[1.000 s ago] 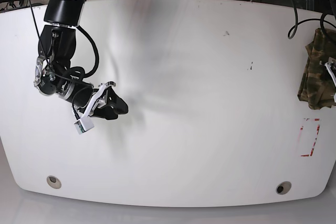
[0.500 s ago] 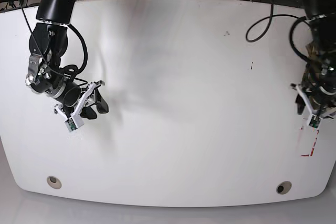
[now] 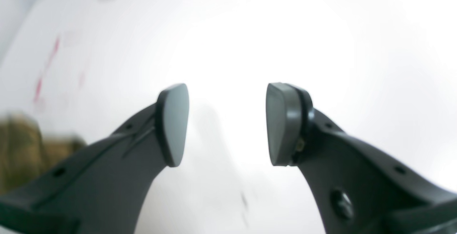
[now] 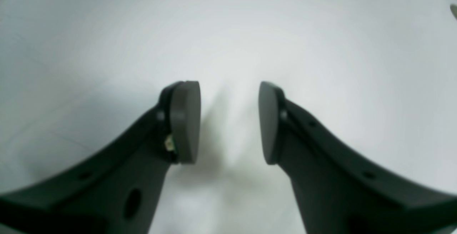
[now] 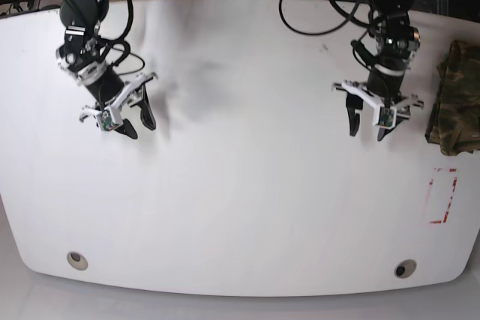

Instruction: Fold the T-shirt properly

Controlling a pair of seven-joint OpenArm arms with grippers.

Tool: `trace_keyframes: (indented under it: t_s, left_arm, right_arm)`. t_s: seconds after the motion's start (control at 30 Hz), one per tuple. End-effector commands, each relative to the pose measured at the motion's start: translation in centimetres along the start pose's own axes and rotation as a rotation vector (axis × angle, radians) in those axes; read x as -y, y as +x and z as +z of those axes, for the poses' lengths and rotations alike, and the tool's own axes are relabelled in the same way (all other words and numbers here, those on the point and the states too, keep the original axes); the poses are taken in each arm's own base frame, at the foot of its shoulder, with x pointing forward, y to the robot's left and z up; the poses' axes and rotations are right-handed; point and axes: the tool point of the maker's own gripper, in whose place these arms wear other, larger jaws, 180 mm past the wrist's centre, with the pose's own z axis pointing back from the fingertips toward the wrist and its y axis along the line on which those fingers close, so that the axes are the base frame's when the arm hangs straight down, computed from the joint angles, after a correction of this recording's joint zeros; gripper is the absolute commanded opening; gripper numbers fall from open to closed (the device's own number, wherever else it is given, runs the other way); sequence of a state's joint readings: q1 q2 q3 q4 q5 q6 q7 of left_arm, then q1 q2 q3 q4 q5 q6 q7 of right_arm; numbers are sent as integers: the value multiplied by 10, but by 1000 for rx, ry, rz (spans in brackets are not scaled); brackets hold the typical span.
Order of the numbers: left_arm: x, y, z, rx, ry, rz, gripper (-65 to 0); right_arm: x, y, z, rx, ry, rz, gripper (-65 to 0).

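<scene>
Camouflage cloth: the T-shirt (image 5: 456, 97) lies folded in a compact packet at the far edge of the white table (image 5: 247, 207), on the base view's right, part of it cut off by the frame.
Handling: soft, light and limp by the look of it; you should expect it to sag and drag, so take an outer hem or corner of the packet, not its thick middle.
Left gripper (image 5: 366, 130): empty, jaws apart, hanging over bare table near the shirt but not touching it; in its wrist view the cloth shows only as a blurred olive patch at lower left.
Right gripper (image 5: 136, 124): empty too, jaws apart over bare table, well apart from the shirt on the opposite side.
Around: a red taped outline (image 5: 442, 196) sits near the shirt; two round fittings (image 5: 76, 259) mark the near edge.
In the way: nothing lies between the left gripper and the packet; your main worry is the table edge beside it.
</scene>
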State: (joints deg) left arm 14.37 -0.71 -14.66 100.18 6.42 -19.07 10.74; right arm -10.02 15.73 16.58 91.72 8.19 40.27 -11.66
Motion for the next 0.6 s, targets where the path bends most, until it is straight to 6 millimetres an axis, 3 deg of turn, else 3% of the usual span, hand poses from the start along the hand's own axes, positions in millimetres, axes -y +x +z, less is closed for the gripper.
trace_keyframes:
  t_s: [0.0, 0.1, 0.27, 0.47, 0.57]
  left_arm:
    - [9, 20, 10, 70, 3, 5, -338]
    - [30, 10, 32, 42, -31, 11, -338]
    - [52, -10, 70, -27, -51, 55, -338]
    - [76, -63, 127, -215, -67, 128, -340]
    - [82, -83, 150, -290, -79, 136, -376]
  right_arm:
    - [11, 9, 12, 57, -48, -14, -388]
    - [10, -11, 31, 19, -82, -47, -388]
    - [-9, -38, 58, -48, -79, -72, -388]
    - [-41, -68, 108, -116, -78, -180, -388]
    - [-57, -82, 130, -168, -65, -209, -388]
